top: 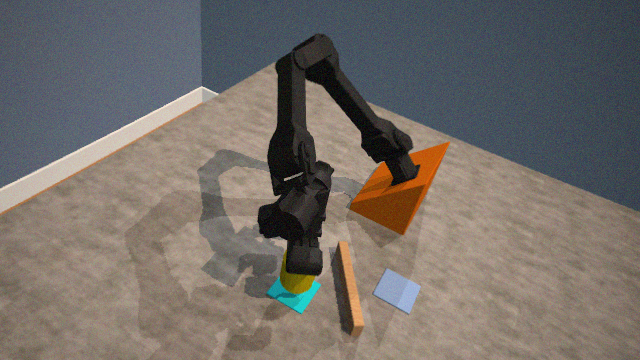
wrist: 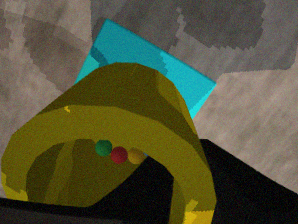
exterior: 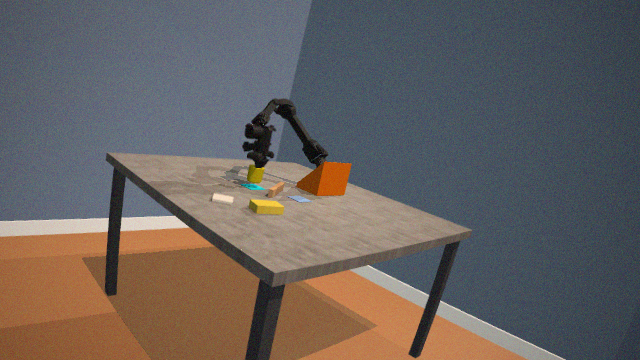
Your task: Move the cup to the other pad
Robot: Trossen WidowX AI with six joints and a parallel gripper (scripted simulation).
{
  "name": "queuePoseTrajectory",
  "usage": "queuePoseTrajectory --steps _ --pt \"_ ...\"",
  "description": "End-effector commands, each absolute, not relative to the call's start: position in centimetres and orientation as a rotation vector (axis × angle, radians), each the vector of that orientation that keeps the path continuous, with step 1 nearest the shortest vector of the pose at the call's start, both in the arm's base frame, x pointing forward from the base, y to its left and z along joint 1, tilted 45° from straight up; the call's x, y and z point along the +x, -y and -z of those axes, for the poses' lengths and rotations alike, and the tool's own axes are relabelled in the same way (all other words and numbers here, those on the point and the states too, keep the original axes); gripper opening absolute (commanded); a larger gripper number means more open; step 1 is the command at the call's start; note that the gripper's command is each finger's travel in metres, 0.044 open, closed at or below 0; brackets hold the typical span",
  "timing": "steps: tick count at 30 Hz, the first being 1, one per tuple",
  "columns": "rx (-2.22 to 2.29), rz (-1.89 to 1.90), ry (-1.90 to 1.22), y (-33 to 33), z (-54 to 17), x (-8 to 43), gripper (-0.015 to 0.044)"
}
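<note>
Gripping the yellow cup [top: 298, 280] by its rim, pincer [top: 304, 260] clamped, lower centre of top view, cup over the cyan pad [top: 295, 296], marbles [wrist: 119, 153] inside, pale blue pad [top: 397, 290] at right, wooden bar [top: 350, 286] between.

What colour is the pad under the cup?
Cyan pad, clearest in the wrist view, just beyond the yellow cup.

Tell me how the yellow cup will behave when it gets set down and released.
The yellow cup looks rigid, so the gripper pinching its rim probably won't deform it. It is about as wide as it is tall, but it may tip if released off-level. The loose marbles inside would likely roll and shift with any tilt.
</note>
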State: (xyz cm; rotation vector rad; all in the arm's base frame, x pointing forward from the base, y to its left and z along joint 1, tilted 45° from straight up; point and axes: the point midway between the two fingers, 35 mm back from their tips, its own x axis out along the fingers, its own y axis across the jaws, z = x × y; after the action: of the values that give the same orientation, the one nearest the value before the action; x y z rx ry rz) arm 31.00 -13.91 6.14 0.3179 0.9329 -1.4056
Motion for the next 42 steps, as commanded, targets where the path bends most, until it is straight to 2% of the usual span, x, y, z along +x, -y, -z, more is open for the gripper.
queuePoseTrajectory --steps 1,23,29,42 --pt "0.308 1.405 -0.936 14.3 -5.7 30.9 0.0" --pt "0.317 1.408 -0.932 15.1 -5.0 30.7 0.0" --pt "0.317 1.408 -0.932 15.1 -5.0 30.7 0.0147" --pt "0.316 1.406 -0.934 14.3 -5.8 30.9 0.0147"
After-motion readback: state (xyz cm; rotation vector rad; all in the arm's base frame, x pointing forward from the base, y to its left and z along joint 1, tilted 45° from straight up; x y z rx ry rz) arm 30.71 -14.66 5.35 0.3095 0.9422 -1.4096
